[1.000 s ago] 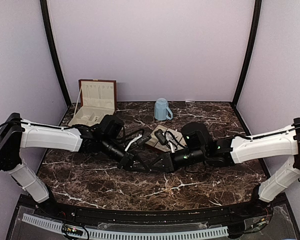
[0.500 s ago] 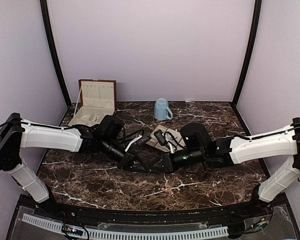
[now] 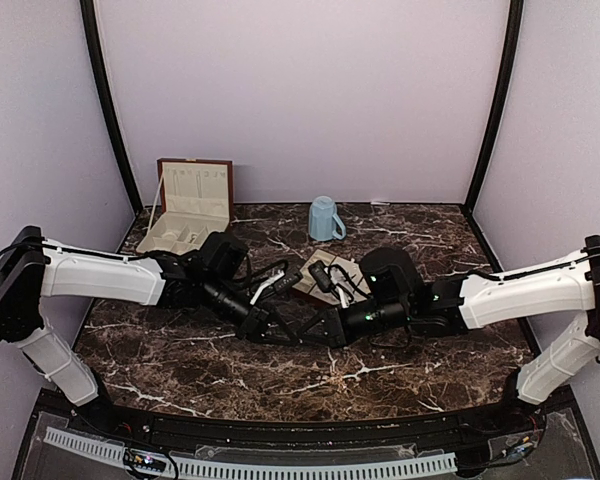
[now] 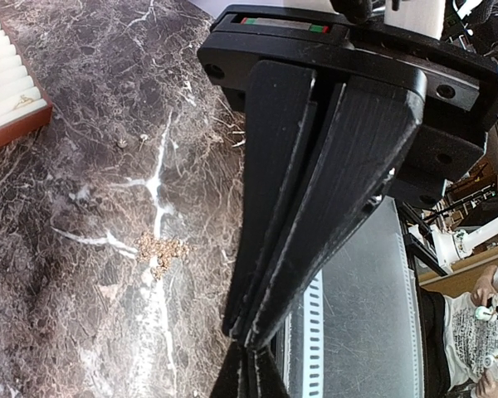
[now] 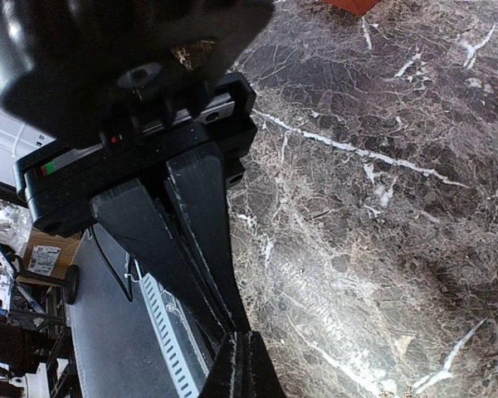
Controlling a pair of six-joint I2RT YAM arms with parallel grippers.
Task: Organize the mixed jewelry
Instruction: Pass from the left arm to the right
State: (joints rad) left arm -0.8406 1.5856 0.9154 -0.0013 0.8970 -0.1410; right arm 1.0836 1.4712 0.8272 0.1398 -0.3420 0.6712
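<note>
Wooden box (image 3: 193, 205): lid up, at the far-left corner of the table (image 3: 180, 370). Left hand (image 3: 282, 334): fingers pressed together, tip low over the table centre. Mixed jewelry (image 4: 158, 249): a small grainy clump on the bare table just beside that hand; its long axis and heading cannot be told. Right hand (image 3: 304, 335): fingers pressed together, tip facing the left hand's tip. Tray (image 3: 332, 272): just behind both hands.
</note>
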